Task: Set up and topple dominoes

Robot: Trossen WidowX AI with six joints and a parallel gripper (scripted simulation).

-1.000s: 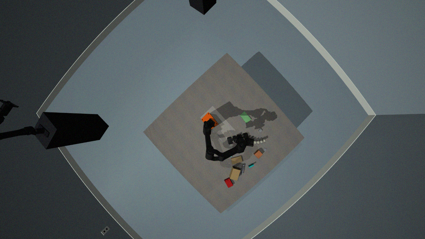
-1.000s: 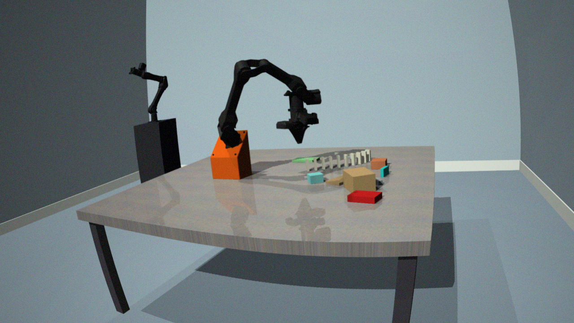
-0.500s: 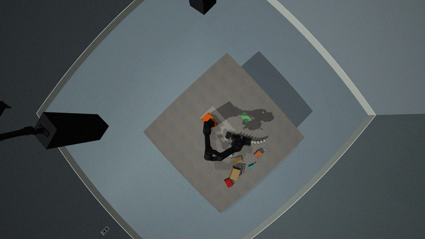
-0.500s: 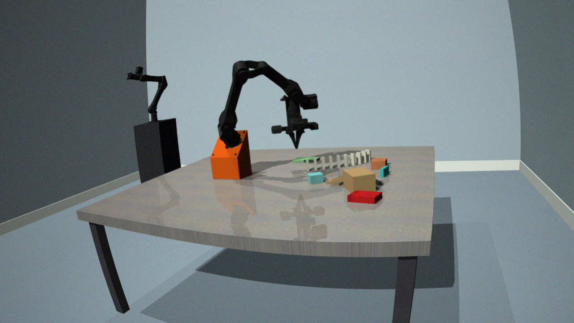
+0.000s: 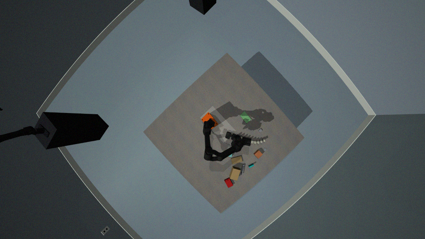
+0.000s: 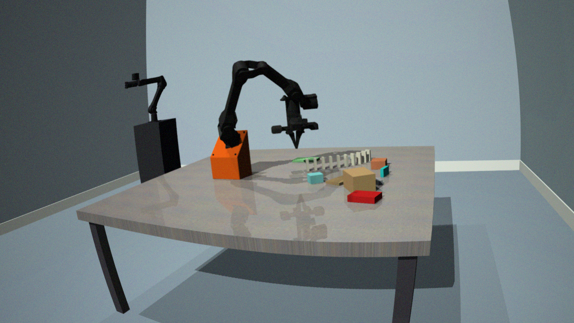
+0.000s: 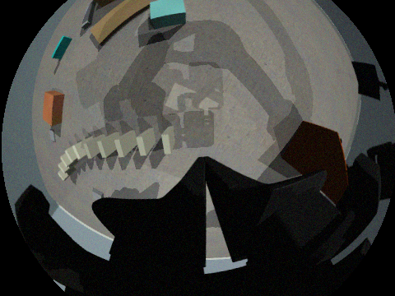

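A curved row of several cream dominoes (image 5: 257,142) (image 6: 338,160) (image 7: 144,145) stands upright on the table. The end domino (image 6: 307,164) (image 7: 166,141) nearest the robot base also stands, spaced much like the others. My gripper (image 6: 296,147) (image 7: 202,161) is shut with nothing between its fingertips. It hangs above the table, a little beyond that end of the row on the base side, and touches no domino. In the top view the arm hides the fingertips and part of the row. I see no loose domino.
The orange base (image 5: 206,116) (image 6: 225,166) stands left of the row. A green block (image 5: 245,117) lies behind it. A light teal block (image 6: 315,178) (image 7: 168,12), tan block (image 5: 235,173) (image 6: 359,180) and red block (image 5: 228,182) (image 6: 364,196) lie in front. An orange-brown block (image 5: 258,153) (image 7: 53,108) is near the far end.
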